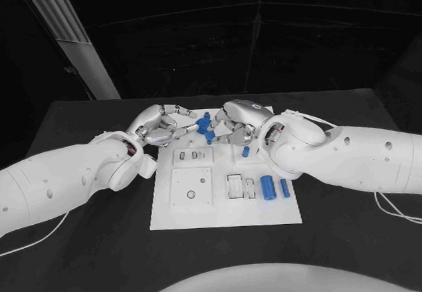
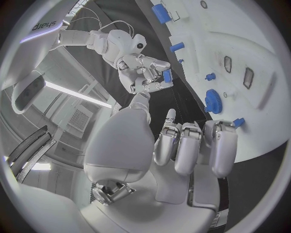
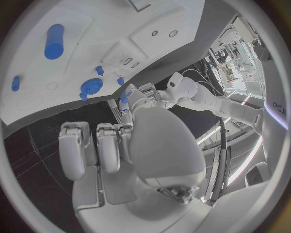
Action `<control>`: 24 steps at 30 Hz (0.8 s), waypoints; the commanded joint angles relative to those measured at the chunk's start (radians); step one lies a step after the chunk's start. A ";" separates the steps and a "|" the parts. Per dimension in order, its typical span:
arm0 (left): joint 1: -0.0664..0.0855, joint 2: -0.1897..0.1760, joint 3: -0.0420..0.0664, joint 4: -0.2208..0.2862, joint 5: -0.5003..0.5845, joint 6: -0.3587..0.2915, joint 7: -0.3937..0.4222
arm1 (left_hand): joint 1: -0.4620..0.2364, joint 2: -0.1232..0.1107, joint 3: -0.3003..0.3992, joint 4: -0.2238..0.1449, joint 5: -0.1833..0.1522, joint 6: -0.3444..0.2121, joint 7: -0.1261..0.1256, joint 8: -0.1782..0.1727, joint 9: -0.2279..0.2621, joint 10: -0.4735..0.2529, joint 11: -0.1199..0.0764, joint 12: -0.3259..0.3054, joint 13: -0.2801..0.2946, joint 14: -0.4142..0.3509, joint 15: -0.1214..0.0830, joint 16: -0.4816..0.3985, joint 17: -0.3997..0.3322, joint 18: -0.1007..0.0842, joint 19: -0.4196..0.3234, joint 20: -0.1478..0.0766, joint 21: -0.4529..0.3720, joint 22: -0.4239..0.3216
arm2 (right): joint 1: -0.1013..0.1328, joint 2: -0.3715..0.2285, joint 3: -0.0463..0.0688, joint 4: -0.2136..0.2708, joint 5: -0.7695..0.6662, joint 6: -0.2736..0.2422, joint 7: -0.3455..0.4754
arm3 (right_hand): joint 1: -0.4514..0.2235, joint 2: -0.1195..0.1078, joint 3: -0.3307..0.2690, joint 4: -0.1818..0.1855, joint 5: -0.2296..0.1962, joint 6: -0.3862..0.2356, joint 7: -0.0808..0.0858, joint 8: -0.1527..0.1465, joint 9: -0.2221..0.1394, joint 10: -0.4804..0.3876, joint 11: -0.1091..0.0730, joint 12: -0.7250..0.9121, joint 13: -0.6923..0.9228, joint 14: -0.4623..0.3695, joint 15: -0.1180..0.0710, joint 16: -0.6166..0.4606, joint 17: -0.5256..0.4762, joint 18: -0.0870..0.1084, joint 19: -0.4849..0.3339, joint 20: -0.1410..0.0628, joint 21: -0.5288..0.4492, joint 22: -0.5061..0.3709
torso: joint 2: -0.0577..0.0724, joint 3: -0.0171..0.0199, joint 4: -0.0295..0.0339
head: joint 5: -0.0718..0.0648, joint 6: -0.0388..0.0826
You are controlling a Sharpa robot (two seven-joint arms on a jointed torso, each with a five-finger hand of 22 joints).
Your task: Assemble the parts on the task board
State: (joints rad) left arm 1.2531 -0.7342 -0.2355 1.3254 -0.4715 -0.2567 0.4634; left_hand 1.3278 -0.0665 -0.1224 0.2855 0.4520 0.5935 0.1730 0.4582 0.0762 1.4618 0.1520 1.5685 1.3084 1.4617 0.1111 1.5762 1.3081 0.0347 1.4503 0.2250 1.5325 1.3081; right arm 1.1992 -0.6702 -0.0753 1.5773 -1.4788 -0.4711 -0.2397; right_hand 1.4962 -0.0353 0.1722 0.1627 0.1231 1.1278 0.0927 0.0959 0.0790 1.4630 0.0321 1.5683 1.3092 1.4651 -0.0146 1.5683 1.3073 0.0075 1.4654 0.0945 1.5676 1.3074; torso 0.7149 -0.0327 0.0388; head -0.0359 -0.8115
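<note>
On task board [image 1: 225, 215]: blue cylinder [image 1: 267, 186] lying in recess.

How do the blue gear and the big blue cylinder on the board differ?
The blue gear is flat, round and toothed; the blue cylinder is long and smooth. The gear sits at the board's far end between the hands; the cylinder lies at the near right. Both are blue, and neither is held.

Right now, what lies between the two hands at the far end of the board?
In the head view, a blue gear part stands between the left hand and the right hand.
</note>
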 commanded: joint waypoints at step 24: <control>-0.004 0.024 0.001 -0.011 -0.055 0.061 -0.108 | 0.050 0.013 0.021 -0.011 0.004 0.012 0.035 -0.014 0.000 0.109 -0.003 0.002 0.262 0.109 -0.004 -0.005 0.263 -0.008 -0.005 -0.002 0.004 0.215 | 0.002 0.012 0.001 0.000 0.010 -0.017 0.013 | -0.006 0.002 -0.003 -0.004 0.008 0.012 0.013 0.002 0.001 0.108 0.007 0.002 0.262 0.106 -0.002 0.002 0.263 -0.007 0.105 -0.003 0.003 0.263 | 0.000 -0.0004 0.0005 | -0.002 -0.004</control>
State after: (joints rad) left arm 1.2489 -0.7115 -0.2354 1.3143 -0.5187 -0.2175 0.3738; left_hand 1.3684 -0.0501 -0.1053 0.2744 0.4538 0.6005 0.1730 0.4496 0.0760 1.4617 0.1519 1.5684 1.3082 1.4617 0.1111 1.5762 1.3078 0.0356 1.4512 0.2203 1.5372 1.3079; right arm 1.1991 -0.6588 -0.0754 1.5772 -1.4702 -0.4797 -0.2341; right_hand 1.4920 -0.0397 0.1721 0.1628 0.1278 1.1241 0.0965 0.0945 0.0790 1.4630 0.0322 1.5683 1.3092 1.4651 -0.0146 1.5683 1.3073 0.0075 1.4654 0.0945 1.5676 1.3073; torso 0.7145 -0.0332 0.0400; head -0.0377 -0.8150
